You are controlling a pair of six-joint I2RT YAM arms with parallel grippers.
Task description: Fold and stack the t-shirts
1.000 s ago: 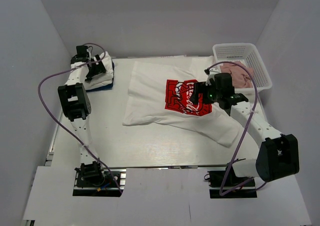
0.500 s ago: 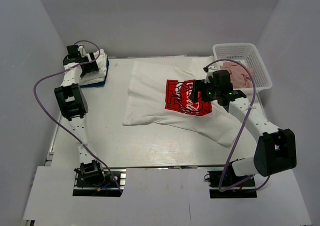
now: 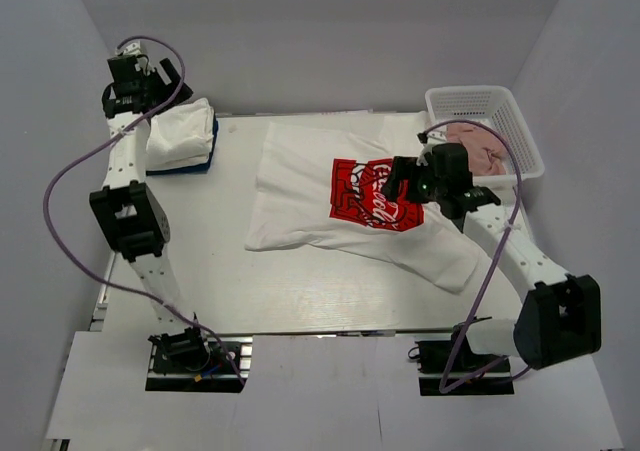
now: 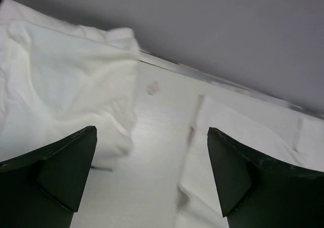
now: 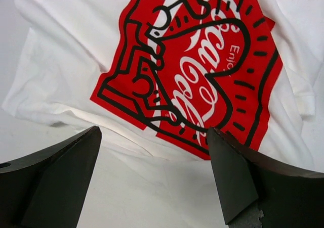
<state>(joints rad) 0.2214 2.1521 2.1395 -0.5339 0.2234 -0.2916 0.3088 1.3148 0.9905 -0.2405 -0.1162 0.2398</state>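
Up off the far-left corner since a second ago: left gripper (image 4: 152, 130), jaws wide apart, empty. Large white cotton t-shirt with red square print (image 3: 295, 186) lying spread mid-table. White plastic basket (image 3: 470, 91) at far-right corner. Folded white t-shirt bundle (image 3: 178, 136) at far-left corner. Right gripper (image 5: 153, 130) over the spread t-shirt, jaws wide, holding nothing.

The right pincer (image 5: 152, 180), fingers spread wide, hangs above the t-shirt's (image 5: 66, 51) red print (image 5: 197, 71).
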